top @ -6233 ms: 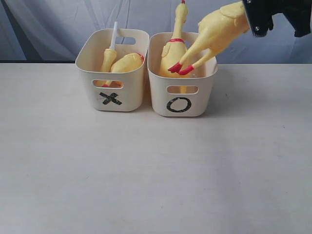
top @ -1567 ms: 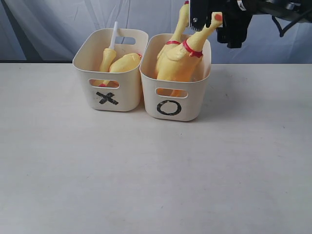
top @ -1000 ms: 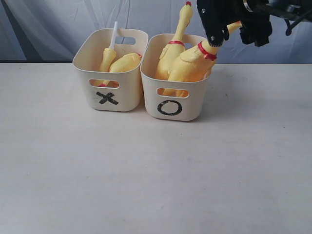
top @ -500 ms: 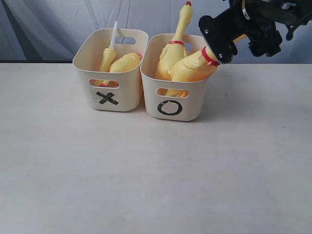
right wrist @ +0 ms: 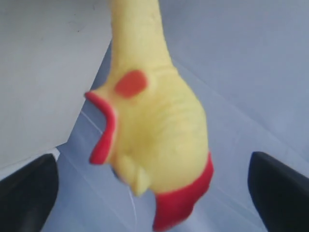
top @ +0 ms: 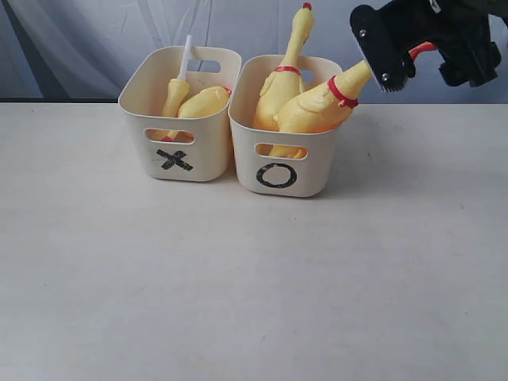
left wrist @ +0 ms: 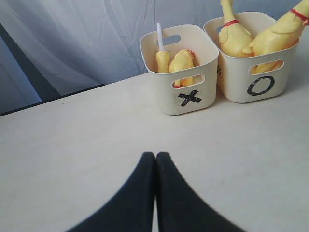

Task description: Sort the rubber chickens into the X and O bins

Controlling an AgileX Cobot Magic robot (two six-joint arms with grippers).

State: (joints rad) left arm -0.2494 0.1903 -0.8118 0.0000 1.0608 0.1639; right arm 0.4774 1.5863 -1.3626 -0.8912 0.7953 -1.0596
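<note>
The X bin [top: 198,159] holds a headless rubber chicken with a white stick [top: 178,94] and a second yellow one [top: 208,101]. Two more are in the O bin [top: 313,171]. One stands upright [top: 279,83]. The other [top: 313,109] leans over the right rim, neck pointing up and right. Its head [right wrist: 154,130] lies between the wide-apart fingers of my right gripper [top: 421,57], which is open and not touching it. My left gripper [left wrist: 155,155] is shut on nothing above the table, facing the X bin [left wrist: 203,92] and O bin [left wrist: 285,79].
Both bins stand side by side at the back of the white table [top: 238,278]. A blue-grey curtain [top: 95,40] hangs close behind them. The table's back edge runs just behind the bins.
The right gripper has lowered the chicken into the O bin, let it lean on the rim, opened, and slid back right along the neck to the head. The left gripper's movement cannot be judged.
</note>
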